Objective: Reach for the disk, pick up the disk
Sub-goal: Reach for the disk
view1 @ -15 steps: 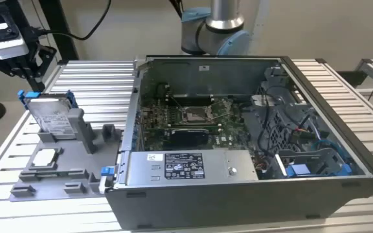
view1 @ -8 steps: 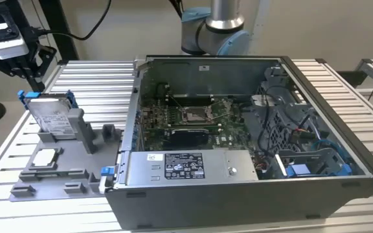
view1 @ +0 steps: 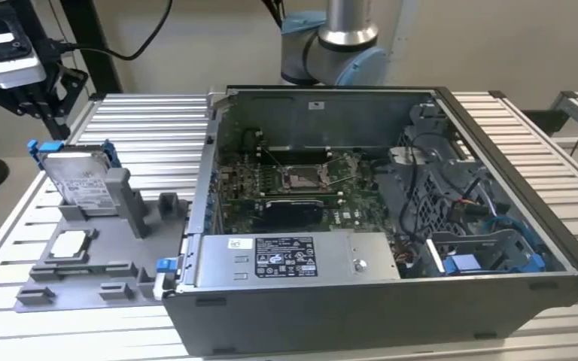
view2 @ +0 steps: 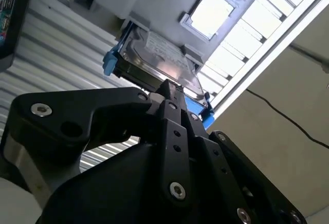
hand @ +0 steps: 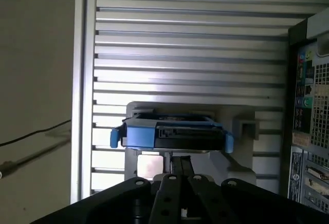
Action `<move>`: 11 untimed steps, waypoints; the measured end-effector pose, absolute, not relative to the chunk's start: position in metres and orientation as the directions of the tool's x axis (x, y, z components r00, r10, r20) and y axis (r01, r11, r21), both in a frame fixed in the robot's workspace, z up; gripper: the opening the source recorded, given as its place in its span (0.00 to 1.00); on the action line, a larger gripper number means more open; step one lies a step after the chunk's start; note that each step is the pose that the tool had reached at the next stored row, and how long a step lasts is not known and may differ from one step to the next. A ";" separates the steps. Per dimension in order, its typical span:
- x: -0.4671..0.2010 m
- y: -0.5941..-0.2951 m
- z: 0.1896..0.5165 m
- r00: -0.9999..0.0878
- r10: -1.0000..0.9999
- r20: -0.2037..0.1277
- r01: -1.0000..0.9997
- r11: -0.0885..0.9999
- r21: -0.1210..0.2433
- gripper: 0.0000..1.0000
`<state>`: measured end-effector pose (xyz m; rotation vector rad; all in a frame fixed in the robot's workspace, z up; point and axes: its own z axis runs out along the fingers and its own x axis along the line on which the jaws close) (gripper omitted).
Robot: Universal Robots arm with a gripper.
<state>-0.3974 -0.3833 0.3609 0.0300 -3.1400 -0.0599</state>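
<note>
The disk (view1: 78, 180) stands on edge in a grey holder (view1: 118, 226) at the exterior view's left, its white label facing out and blue rails on its edges. My gripper (view1: 53, 124) hangs above and slightly behind it, apart from it, with the fingers closed together and nothing between them. In the second wrist view the fingertips (view2: 167, 86) meet just short of the disk (view2: 159, 59). In the first wrist view the disk (hand: 169, 131) shows edge-on with its blue rail, straight past the gripper (hand: 178, 161).
A small white-silver chip (view1: 70, 244) lies in the holder's tray in front of the disk. An open computer case (view1: 369, 316) with a grey labelled metal box (view1: 289, 259) stands at the exterior view's right. The slatted metal table (view1: 148, 135) carries everything.
</note>
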 end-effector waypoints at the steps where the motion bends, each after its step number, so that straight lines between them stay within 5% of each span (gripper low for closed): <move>1: -0.399 -0.383 0.361 -1.000 -0.019 0.001 -0.019 0.999 0.038 0.00; 11: -0.423 -0.383 0.361 -1.000 -0.021 0.001 -0.021 0.999 0.038 0.00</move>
